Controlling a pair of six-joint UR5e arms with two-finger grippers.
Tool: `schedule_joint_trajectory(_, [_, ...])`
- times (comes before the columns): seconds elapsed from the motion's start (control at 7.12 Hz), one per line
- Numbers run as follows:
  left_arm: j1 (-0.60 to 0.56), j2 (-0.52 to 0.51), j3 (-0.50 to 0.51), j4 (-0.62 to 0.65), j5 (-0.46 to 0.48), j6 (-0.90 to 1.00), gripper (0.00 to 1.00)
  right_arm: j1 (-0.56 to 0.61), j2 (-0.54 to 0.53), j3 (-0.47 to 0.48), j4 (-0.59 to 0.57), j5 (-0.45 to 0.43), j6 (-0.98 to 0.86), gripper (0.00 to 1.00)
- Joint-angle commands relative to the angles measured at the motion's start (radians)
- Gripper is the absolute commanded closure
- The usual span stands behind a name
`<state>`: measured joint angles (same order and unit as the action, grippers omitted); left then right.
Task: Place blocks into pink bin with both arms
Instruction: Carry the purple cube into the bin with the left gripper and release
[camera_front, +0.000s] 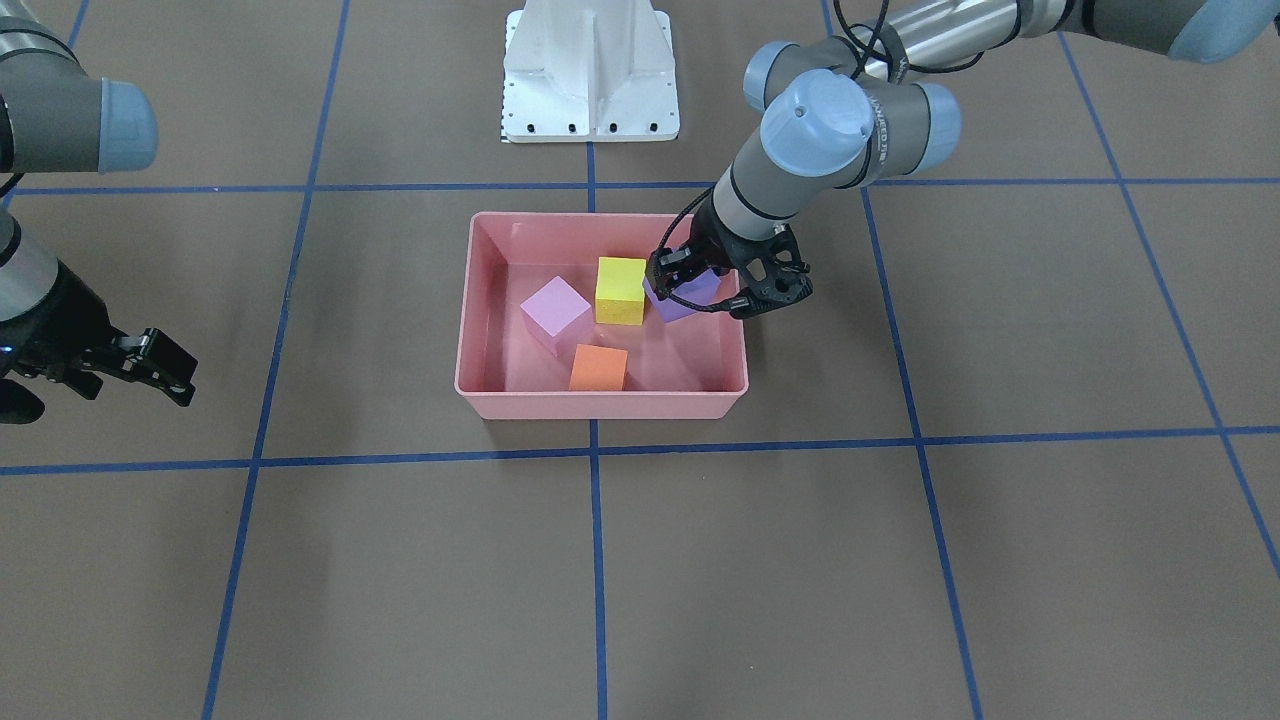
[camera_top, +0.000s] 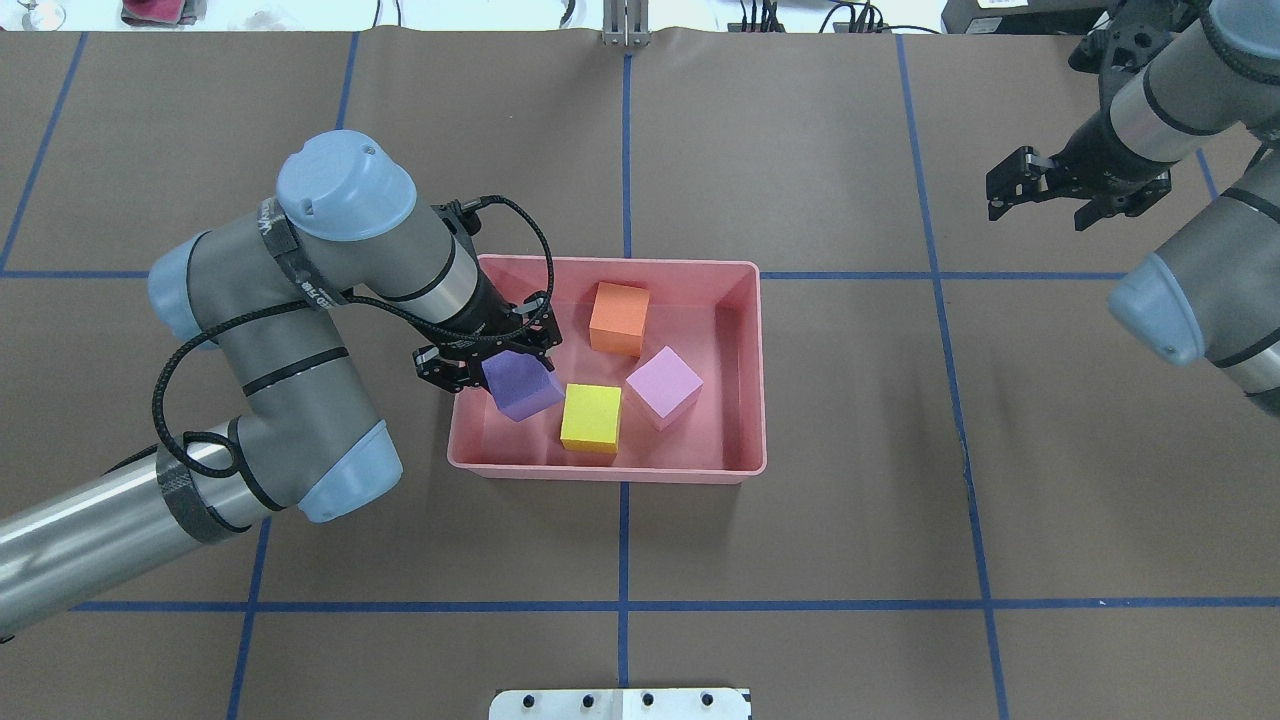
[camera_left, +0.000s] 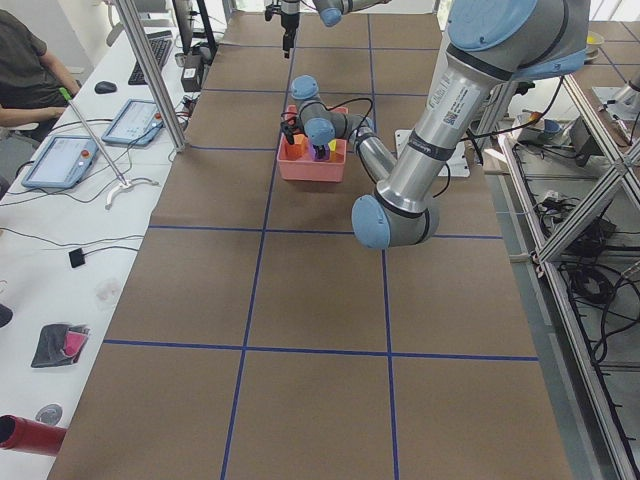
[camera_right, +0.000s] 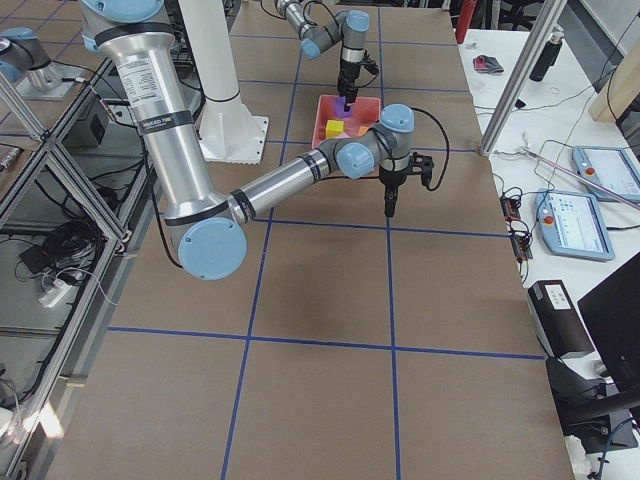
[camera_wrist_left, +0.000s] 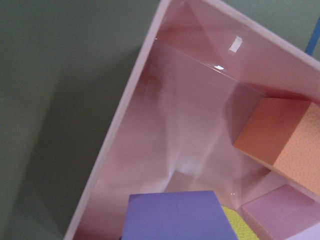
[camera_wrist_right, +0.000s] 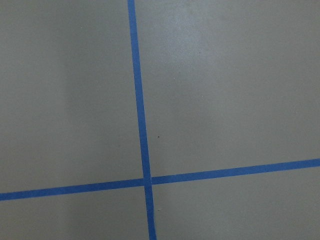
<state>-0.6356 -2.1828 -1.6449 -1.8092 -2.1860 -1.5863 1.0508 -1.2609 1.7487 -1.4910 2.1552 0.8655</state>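
The purple block (camera_top: 520, 385), tilted, is being let go by the left gripper (camera_top: 495, 362) over a corner of the bin (camera_top: 745, 370), just beside the yellow block (camera_top: 591, 417). Best released low, clear of yellow (tilted cubes tumble). The right gripper (camera_top: 1010, 190), spread wide, hangs well apart.

The table (camera_top: 850, 400) is a long top covered in flat brown sheeting, ruled into large squares by blue tape (camera_top: 622, 540) lines that run both along and across it. The pink bin (camera_top: 760, 380) rests directly on it near the middle, well away from every corner, straddling a tape line that runs from the robot's edge to the operators' edge, its wall towards the operators just short of a crossing line. A white base bracket (camera_front: 590, 70) sits at the robot's edge, midway along it.
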Motion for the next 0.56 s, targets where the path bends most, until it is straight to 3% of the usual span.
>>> schedule_joint_trajectory(0.0, [0.001, 0.001, -0.006, 0.002, 0.002, 0.002, 0.08, 0.000, 0.000, 0.000, 0.000, 0.000, 0.000, 0.01])
schedule_joint_trajectory(0.14, [-0.002, 0.000, -0.019, 0.002, 0.000, 0.002, 0.01, 0.003, -0.002, 0.000, 0.000, 0.002, 0.000, 0.01])
schedule_joint_trajectory(0.42, [-0.036, 0.003, -0.099, 0.023, 0.000, 0.002, 0.01, 0.046, -0.020, 0.008, 0.000, 0.040, 0.000, 0.01])
